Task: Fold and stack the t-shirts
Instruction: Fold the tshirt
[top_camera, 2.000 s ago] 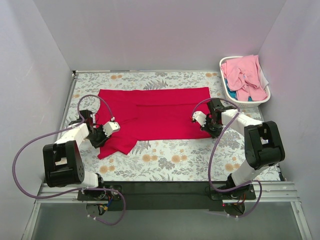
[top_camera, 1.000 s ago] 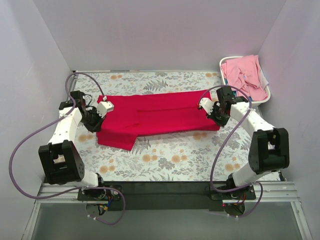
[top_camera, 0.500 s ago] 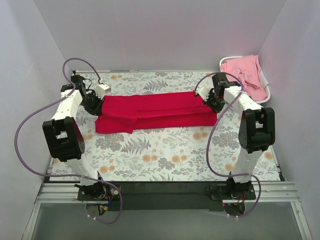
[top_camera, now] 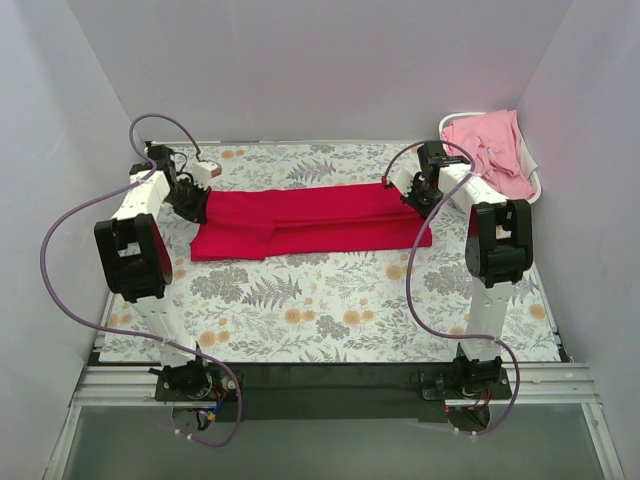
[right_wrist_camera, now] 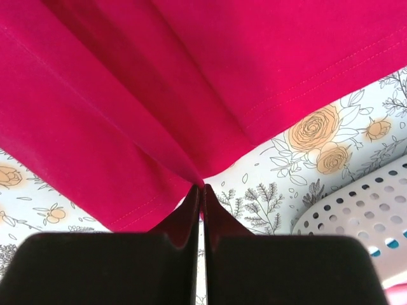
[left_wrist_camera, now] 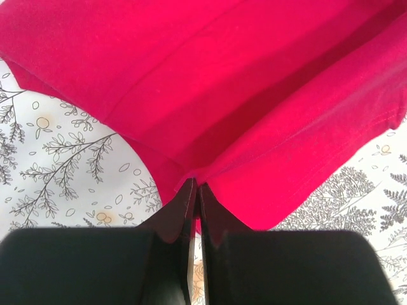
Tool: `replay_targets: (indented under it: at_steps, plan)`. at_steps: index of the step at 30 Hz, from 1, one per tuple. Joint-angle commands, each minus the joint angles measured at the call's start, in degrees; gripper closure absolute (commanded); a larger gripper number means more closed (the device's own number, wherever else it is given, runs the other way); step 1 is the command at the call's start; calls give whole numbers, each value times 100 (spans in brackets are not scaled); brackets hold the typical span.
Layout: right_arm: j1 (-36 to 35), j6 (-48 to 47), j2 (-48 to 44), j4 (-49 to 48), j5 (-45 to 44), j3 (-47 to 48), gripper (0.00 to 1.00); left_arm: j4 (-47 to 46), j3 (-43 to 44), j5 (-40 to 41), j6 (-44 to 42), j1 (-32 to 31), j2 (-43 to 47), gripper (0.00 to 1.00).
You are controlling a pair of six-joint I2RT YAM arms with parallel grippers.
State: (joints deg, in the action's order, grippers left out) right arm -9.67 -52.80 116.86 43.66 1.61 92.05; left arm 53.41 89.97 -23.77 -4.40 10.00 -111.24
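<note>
The crimson red t-shirt lies across the far half of the table, folded lengthwise into a long band. My left gripper is shut on its far left edge; in the left wrist view the jaws pinch a fold of the red cloth. My right gripper is shut on its far right edge; the right wrist view shows the red cloth pinched at the tips. Pale pink t-shirts lie heaped in the basket at the far right.
The white plastic laundry basket stands in the far right corner, and its perforated wall shows close beside my right gripper. The floral tablecloth covers the table. Grey walls close in the back and both sides.
Both grippers have carried the shirt's near edge away from me and over toward the far edge, folding it into a narrow band. Both arms now stretch toward the back.
</note>
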Motion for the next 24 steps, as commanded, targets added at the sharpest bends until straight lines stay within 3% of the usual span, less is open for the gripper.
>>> replay_targets:
  at_steps: [1,24]
  plan:
    - [97,-187,126,99,-134,278,99,-242,214,48,150,-15,15,100]
    - [124,-196,478,90,-319,551,99,-436,266,241,344,-103,-398,100]
